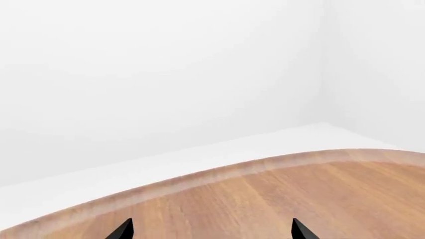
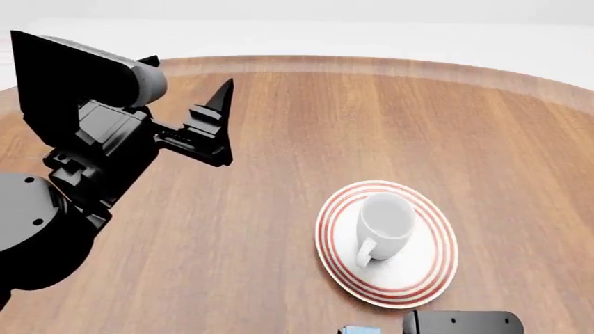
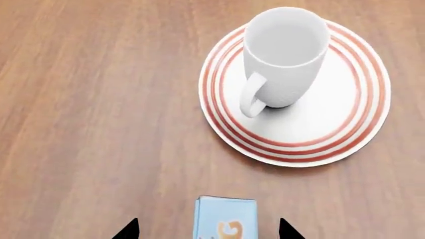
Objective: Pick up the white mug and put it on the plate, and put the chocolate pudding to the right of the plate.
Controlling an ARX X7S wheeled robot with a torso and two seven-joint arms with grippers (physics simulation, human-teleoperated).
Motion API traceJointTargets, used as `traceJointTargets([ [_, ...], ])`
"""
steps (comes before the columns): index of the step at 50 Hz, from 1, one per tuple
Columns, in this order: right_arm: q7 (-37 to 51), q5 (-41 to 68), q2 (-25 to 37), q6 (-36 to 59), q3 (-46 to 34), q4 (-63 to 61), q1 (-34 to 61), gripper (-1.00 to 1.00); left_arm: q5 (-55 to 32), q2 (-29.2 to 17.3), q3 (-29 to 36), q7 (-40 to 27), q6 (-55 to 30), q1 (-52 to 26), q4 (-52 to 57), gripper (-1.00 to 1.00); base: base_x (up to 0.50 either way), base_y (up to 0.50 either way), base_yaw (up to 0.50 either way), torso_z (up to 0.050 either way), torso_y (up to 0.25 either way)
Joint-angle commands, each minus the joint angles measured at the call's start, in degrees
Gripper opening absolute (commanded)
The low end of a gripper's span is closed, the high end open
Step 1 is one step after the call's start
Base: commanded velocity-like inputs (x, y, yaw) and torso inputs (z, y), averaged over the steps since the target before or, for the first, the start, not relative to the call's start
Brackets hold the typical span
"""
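Observation:
The white mug (image 2: 385, 224) stands upright on the red-ringed plate (image 2: 429, 268) on the wooden table, handle toward me. It also shows in the right wrist view (image 3: 285, 55) on the plate (image 3: 332, 124). The chocolate pudding box (image 3: 226, 219), light blue face with orange print, lies on the table between the jaws of my right gripper (image 3: 208, 231), which is open and apart from it. In the head view only a blue corner of the box (image 2: 355, 330) shows beside the right arm's end (image 2: 460, 322). My left gripper (image 1: 211, 231) is open and empty, raised over the table's far left (image 2: 218, 111).
The round wooden table (image 2: 278, 209) has its curved far edge (image 1: 219, 177) close ahead of the left gripper, with white floor and walls beyond. My left arm (image 2: 74, 167) fills the head view's left side.

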Motion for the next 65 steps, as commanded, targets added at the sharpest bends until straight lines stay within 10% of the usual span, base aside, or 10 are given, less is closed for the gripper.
traceJointTargets([
  [1, -0.02, -0.97, -2.42, 2.74, 3.65, 1.37, -1.80, 1.00, 0.01, 1.21, -1.38, 1.64, 0.81, 0.77, -0.44, 1.00, 0.00, 0.00, 0.00, 0.000, 0.000],
  [65, -12.62, -7.42, -3.94, 1.50, 2.96, 13.07, -8.74, 1.00, -0.50, 1.70, -1.82, 1.60, 1.53, 2.86, -2.15, 1.00, 0.00, 0.00, 0.00, 0.000, 0.000],
])
